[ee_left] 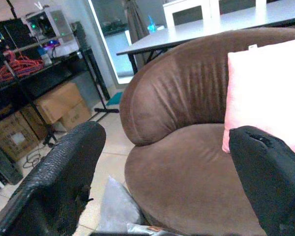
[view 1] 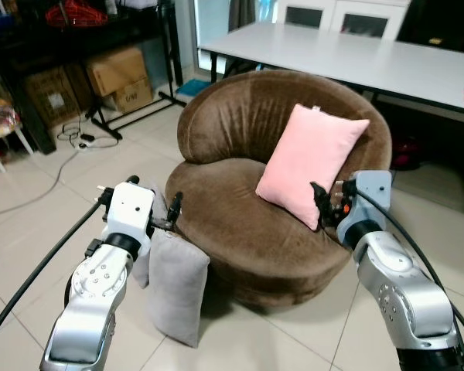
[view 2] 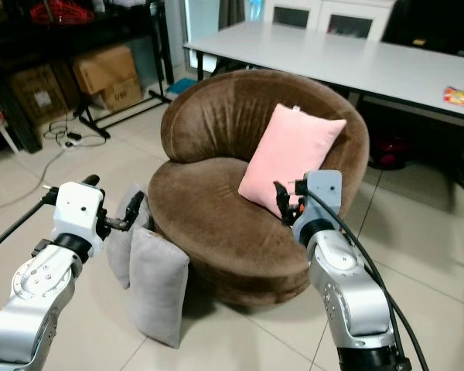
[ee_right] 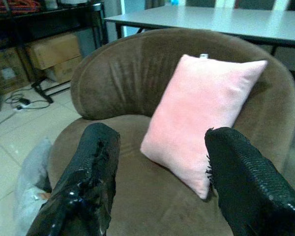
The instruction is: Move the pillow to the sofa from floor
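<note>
Both grippers, left (view 1: 172, 210) and right (view 1: 322, 202), hover open and empty. Pink pillow (view 1: 311, 162) already leans on the sofa (view 1: 240, 232) ahead; grey pillows (view 1: 175, 284) remain floored below the left gripper.

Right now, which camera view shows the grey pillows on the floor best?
The right eye view: both grey pillows stand against the brown sofa, below the open left gripper. The left eye view shows them less well. Each wrist view catches just a corner of grey beside the seat.
</note>
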Tool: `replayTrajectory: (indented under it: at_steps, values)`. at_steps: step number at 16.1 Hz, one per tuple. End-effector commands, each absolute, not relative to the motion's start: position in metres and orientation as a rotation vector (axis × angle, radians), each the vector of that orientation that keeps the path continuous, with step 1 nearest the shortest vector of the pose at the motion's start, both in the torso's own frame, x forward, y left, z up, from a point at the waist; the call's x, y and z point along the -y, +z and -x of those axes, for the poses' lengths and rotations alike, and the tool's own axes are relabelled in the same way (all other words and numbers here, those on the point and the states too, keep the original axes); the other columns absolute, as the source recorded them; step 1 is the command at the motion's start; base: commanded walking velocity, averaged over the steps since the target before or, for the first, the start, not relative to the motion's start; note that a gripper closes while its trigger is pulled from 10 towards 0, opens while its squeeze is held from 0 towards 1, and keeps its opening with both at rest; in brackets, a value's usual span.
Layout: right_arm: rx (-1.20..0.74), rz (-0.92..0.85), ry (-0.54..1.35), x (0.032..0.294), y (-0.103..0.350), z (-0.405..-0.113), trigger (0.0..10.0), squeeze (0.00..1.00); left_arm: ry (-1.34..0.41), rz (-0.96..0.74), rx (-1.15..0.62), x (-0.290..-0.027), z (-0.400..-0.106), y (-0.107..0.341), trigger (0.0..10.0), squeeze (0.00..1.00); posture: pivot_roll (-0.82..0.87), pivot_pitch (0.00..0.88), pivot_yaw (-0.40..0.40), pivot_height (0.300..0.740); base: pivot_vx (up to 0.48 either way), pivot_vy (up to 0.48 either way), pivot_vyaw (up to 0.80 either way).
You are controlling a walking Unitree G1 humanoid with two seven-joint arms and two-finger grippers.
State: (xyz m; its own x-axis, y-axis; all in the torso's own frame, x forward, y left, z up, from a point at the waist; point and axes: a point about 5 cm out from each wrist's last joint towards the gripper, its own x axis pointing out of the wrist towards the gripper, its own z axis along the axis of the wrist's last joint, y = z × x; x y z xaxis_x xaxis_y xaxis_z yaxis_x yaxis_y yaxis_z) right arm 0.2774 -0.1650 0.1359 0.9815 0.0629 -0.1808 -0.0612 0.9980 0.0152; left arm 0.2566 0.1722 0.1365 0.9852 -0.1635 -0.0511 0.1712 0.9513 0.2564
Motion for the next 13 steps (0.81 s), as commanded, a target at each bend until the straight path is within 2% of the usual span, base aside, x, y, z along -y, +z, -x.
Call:
replayTrajectory:
  at_steps: [1, 11, 13]
  values:
    - [-0.180, -0.007, 0.068, 0.1637, 0.1382, -0.2787, 10.0, 0.00, -0.157, -0.262, -0.031, -0.1738, -0.2579, 0.1374, 10.0, 0.00, -0.11, 0.000, 0.031, 0.740, 0.000, 0.405, 0.00]
    - [-0.183, -0.012, 0.064, 0.1632, 0.1375, -0.2789, 10.0, 0.00, -0.155, -0.259, -0.027, -0.1742, -0.2592, 0.1379, 10.0, 0.00, -0.11, 0.000, 0.033, 0.740, 0.000, 0.408, 0.00]
    - [-0.183, -0.013, 0.064, 0.1634, 0.1373, -0.2793, 10.0, 0.00, -0.147, -0.258, -0.019, -0.1746, -0.2595, 0.1387, 10.0, 0.00, -0.11, 0.000, 0.032, 0.740, 0.000, 0.167, 0.00]
